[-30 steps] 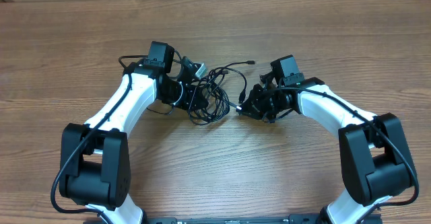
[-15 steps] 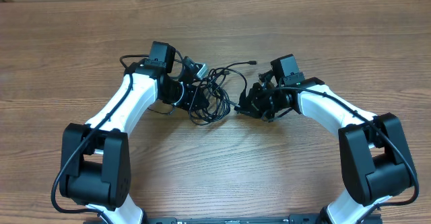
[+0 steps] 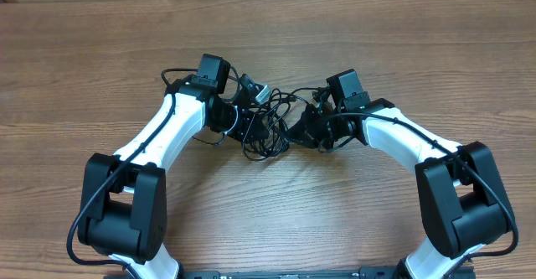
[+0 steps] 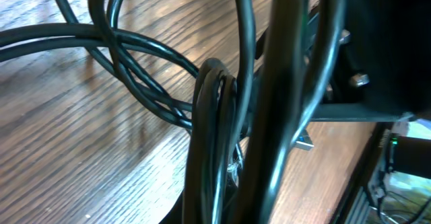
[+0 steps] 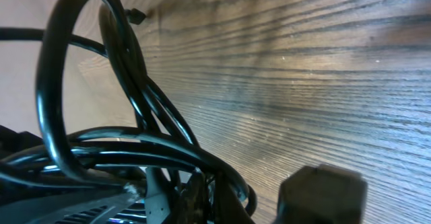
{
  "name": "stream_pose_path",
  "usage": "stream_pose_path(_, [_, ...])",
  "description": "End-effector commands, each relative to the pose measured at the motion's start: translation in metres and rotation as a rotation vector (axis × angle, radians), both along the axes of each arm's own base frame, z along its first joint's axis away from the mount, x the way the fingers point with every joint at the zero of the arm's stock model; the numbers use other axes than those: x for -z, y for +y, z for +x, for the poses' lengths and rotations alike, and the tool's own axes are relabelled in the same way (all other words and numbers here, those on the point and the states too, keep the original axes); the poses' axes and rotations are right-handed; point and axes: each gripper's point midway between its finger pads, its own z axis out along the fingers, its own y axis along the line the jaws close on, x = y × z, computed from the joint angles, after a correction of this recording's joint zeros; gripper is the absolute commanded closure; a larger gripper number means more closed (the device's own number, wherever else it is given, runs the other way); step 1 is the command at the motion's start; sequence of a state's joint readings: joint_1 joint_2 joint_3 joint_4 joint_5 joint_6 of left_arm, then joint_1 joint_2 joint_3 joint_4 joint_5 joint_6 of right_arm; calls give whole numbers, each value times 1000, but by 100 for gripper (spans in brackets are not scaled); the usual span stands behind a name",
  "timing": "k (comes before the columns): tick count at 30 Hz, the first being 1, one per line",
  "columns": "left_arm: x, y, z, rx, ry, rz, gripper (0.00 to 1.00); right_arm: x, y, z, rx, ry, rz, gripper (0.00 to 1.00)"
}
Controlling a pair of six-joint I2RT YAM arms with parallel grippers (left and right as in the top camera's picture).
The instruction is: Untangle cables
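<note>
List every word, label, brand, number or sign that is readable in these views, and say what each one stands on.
None can be read.
The cables, the white arm links, the black wrist camera housings and the wooden table show no lettering.
In the left wrist view, a greenish patch at the lower right is too blurred to show whether it carries any writing.

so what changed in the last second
The left pincer moved right and the right pincer moved left. The gap between them narrowed, and the cables bunched tighter with the loose end drawn in. Both pincers stayed shut, apparently on the cables; nothing was let go.
</note>
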State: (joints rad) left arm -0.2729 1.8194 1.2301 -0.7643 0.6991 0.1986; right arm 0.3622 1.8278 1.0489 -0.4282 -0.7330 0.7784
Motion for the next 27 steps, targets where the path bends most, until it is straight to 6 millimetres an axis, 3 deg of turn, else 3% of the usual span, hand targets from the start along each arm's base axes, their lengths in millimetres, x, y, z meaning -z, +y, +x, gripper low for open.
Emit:
stream_pose_path(1, [-19,-5,-2,19,-14,-98,96,-12,-1,-2,-53,-67,16,96])
stream_pose_path(12, [-13,7,4,-64,30,-55,96,-26,-24,-13,-145,-71,145,96])
stream_pose_path(17, [-11,9,5,-76,31,-36,96,-42,-25,-18,-187,-91,262,96])
stream_pose_path(27, [-11,9,5,-96,50,-37,96,-44,-22,-19,-196,-93,275,96])
